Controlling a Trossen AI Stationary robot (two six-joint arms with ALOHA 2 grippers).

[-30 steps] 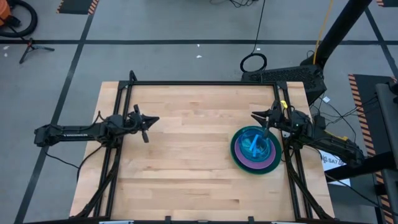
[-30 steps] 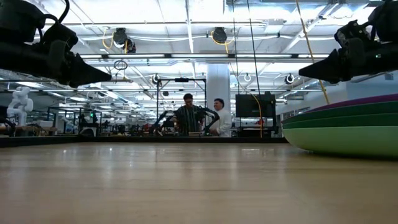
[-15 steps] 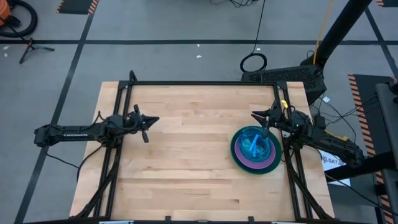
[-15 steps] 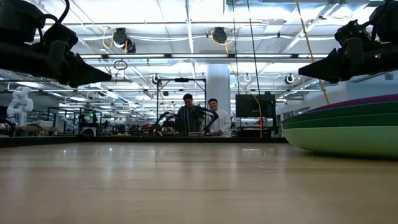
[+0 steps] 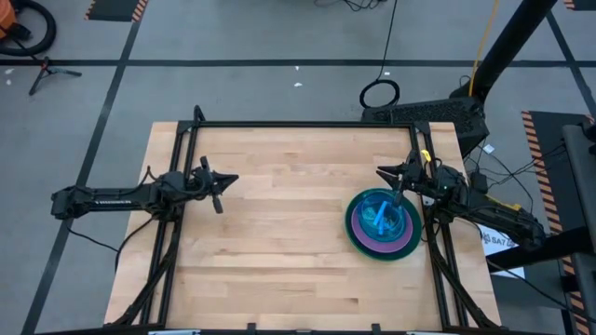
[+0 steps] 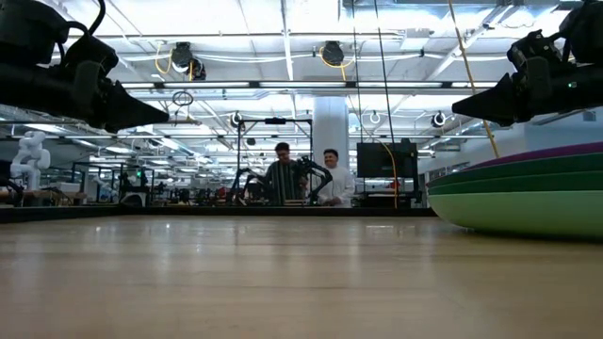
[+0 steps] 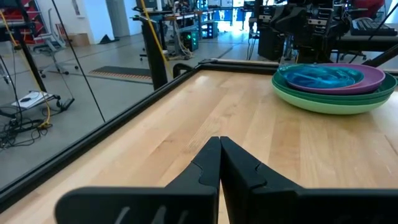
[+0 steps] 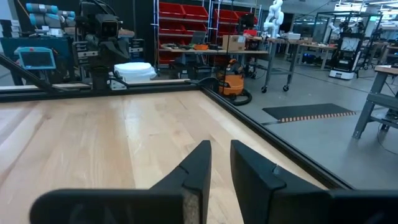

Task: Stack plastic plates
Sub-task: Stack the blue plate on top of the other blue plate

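The plastic plates (image 5: 381,224) sit in one nested pile on the right side of the tabletop (image 5: 279,233), with blue on top, purple under it and green lowest, so the stacking looks done or nearly so. No loose plate shows in any view. What remains, by that reading, is to keep both arms off the pile. The right hand (image 5: 385,173) hovers just beside the pile's far edge with its fingers a small way apart and nothing between them, and any retreat should go up and away from the rim rather than across it (a nudge could slide the light upper plates). The left hand (image 5: 229,180) waits over the left half of the tabletop, well apart from the pile, with its fingers pressed together and empty. The high view gives the pile's place and both arms at once, but it flattens the layers. The left wrist view shows the rims stepped and level. The low view shows only the pile's green and purple edges, and two people in the room beyond.
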